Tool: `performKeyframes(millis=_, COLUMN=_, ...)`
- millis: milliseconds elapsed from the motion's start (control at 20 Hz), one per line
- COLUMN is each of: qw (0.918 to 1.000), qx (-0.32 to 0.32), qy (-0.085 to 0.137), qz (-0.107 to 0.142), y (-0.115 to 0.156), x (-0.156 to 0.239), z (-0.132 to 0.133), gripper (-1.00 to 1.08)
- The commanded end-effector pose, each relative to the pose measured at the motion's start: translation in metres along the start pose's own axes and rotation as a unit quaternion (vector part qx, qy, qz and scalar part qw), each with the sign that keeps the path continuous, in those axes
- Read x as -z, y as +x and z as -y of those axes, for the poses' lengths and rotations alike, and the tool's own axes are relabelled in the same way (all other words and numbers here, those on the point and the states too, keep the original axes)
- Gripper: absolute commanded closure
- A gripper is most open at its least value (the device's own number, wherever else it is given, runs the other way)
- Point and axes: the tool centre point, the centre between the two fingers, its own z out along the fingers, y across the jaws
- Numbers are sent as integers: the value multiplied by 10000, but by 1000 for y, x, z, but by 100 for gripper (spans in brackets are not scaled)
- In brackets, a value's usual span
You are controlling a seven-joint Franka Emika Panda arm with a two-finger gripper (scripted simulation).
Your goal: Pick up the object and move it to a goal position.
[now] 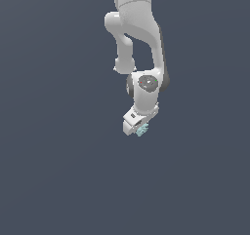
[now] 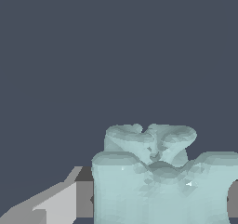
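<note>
Object (image 1: 142, 130), pale teal and lumpy, sits clamped in hand (image 1: 138, 129).

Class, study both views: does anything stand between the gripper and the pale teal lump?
Nothing visible does. The lump already sits at the gripper, and in the wrist view it fills the space beside a finger. Only bare grey floor surrounds them.

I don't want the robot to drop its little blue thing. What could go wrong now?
1. The pale teal lumpy object sits right at the tip of the white tool in the exterior view, so it might slip out during a fast move.
2. In the wrist view its faces look bumpy and uneven, so the finger beside it may grip only a few bumps, letting it twist.
</note>
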Motion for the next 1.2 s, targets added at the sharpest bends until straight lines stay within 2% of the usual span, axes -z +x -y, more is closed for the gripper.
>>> performKeyframes(millis=0, qw=10000, qx=2, qy=-3, qz=-4, y=1, x=7, z=3, gripper=108)
performKeyframes(millis=500, qw=10000, qx=6, qy=-7, qz=0, y=2, x=65, z=30, gripper=108)
performKeyframes(millis=1150, qw=10000, qx=13, qy=-7, qz=4, y=9, x=204, z=94, gripper=108)
